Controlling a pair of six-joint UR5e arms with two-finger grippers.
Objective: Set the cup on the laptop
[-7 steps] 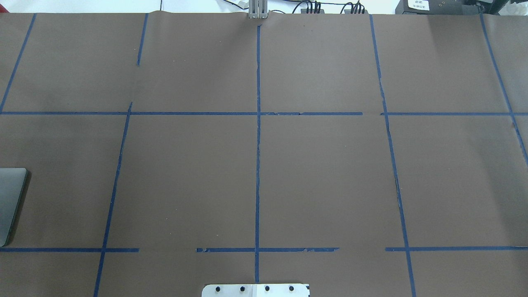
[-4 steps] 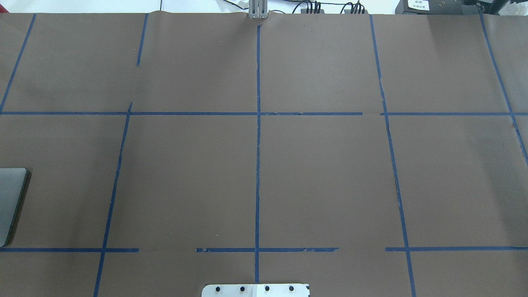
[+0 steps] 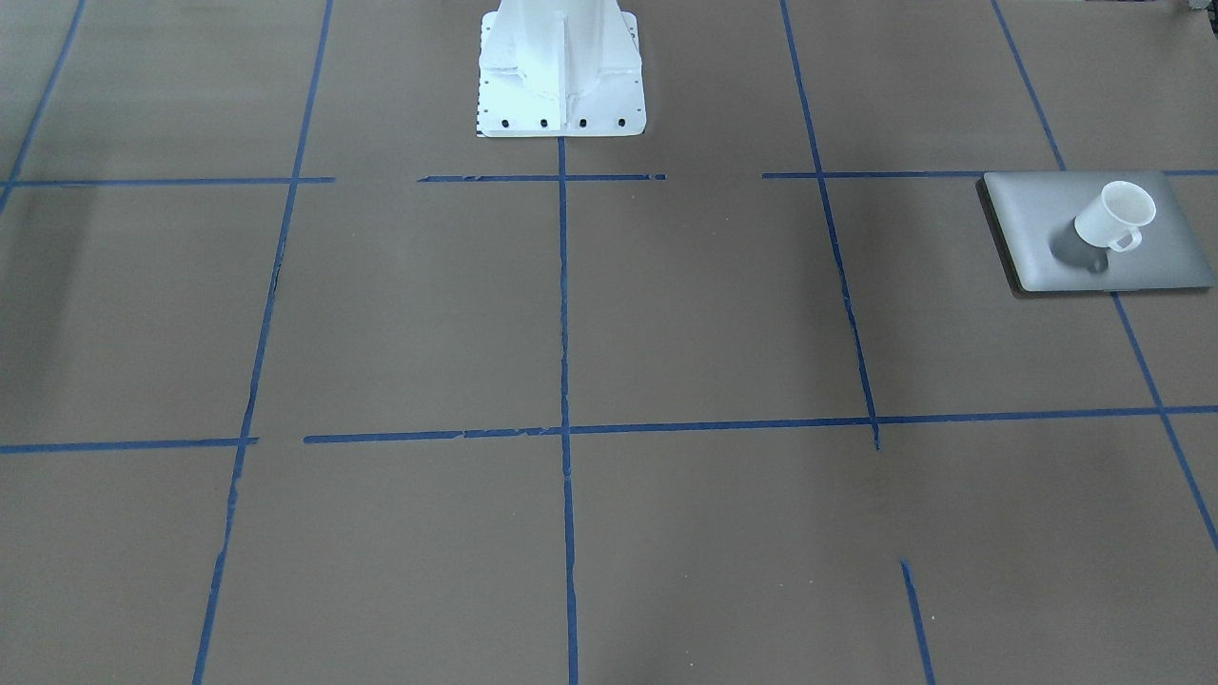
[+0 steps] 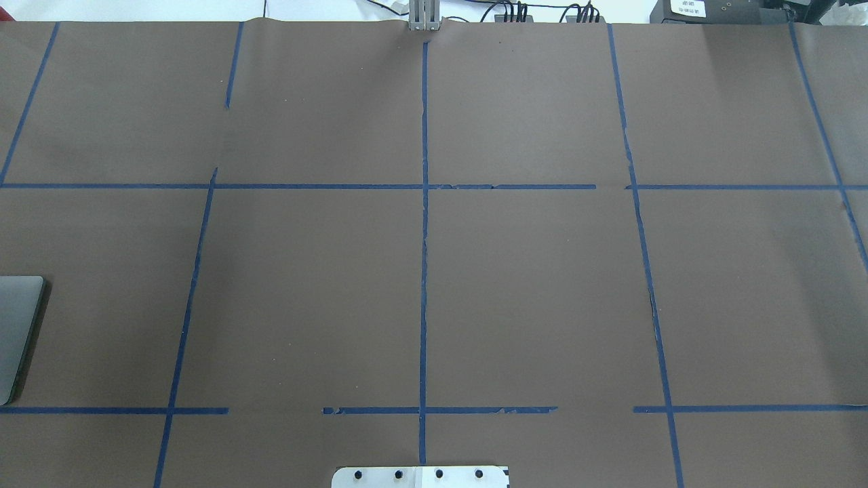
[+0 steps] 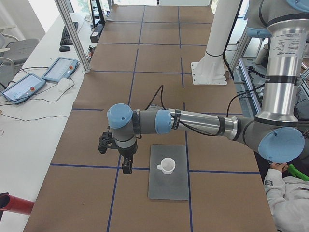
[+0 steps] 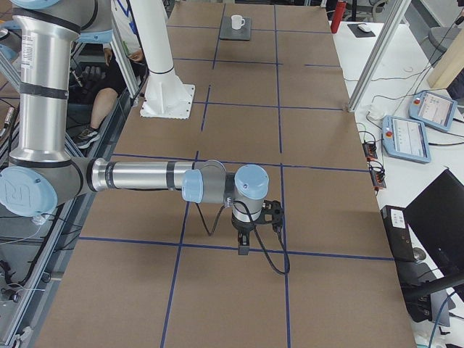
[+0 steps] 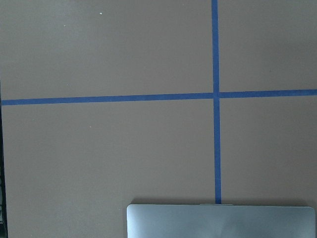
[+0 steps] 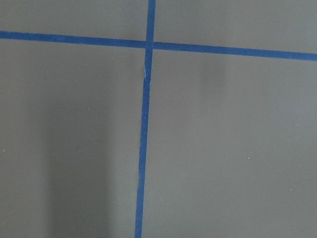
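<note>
The white cup (image 3: pixel 1113 217) stands upright on the silver-grey laptop (image 3: pixel 1047 224), its handle toward the camera in the front-facing view. Both also show in the exterior left view, cup (image 5: pixel 167 166) on laptop (image 5: pixel 168 191), and far off in the exterior right view, cup (image 6: pixel 237 22) on laptop (image 6: pixel 246 33). The laptop's edge shows in the overhead view (image 4: pixel 17 325) and the left wrist view (image 7: pixel 218 222). My left gripper (image 5: pixel 126 168) hangs beside the laptop, apart from the cup; I cannot tell if it is open. My right gripper (image 6: pixel 243 249) hangs over bare table far from both; I cannot tell its state.
The brown table cover carries a grid of blue tape lines (image 4: pixel 424 271). The white robot pedestal (image 3: pixel 561 76) stands at the table's middle edge. Teach pendants (image 5: pixel 60 69) and an aluminium post (image 5: pixel 72 34) stand on the operators' side. A person (image 5: pixel 285 198) sits near the robot's left end.
</note>
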